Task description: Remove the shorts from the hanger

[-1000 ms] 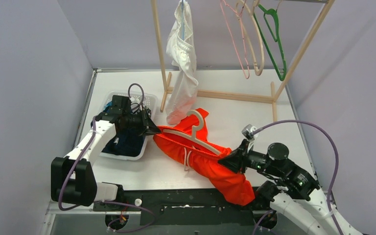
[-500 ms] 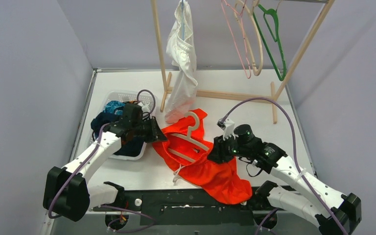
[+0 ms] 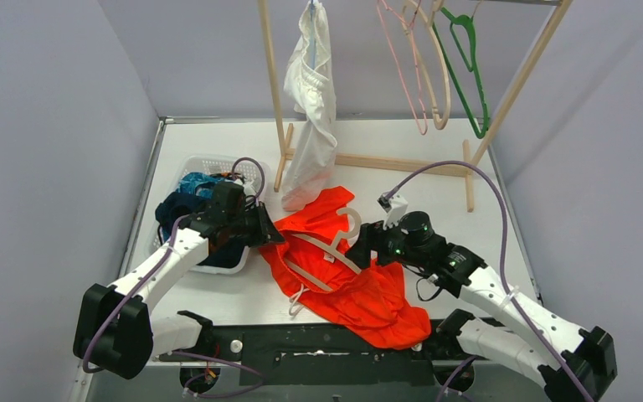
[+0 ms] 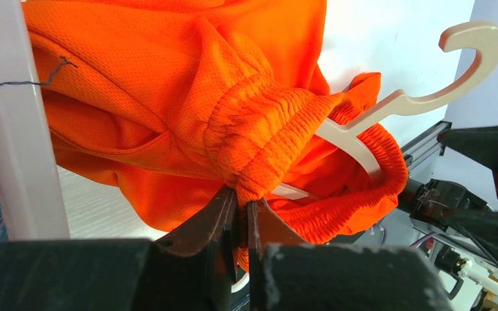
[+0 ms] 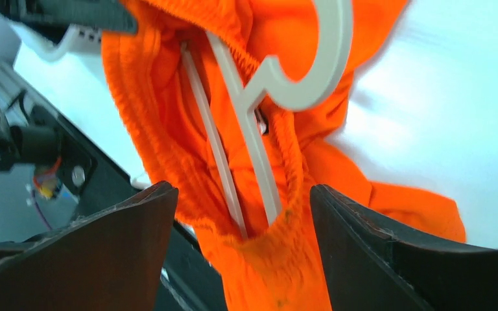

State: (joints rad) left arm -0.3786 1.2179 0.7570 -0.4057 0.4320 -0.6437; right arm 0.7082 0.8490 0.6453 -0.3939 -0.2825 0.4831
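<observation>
Mid-removal: the orange shorts (image 3: 360,293) lie at the table's (image 3: 402,188) six o'clock, with the white hanger (image 3: 336,249) inside the waistband (image 4: 266,126). The left gripper (image 4: 241,208) pinches the waistband tight. The right gripper (image 5: 241,194) gapes empty over the hanger, which it should probably grasp next.

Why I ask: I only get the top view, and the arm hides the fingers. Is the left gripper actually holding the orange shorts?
Observer: Yes. The left wrist view shows the left gripper shut on the bunched elastic waistband of the orange shorts.
Operator: And the right one, has it got the hanger?
Observer: No. In its wrist view the right gripper stands wide open, its fingers on either side of the white hanger, gripping nothing.
</observation>
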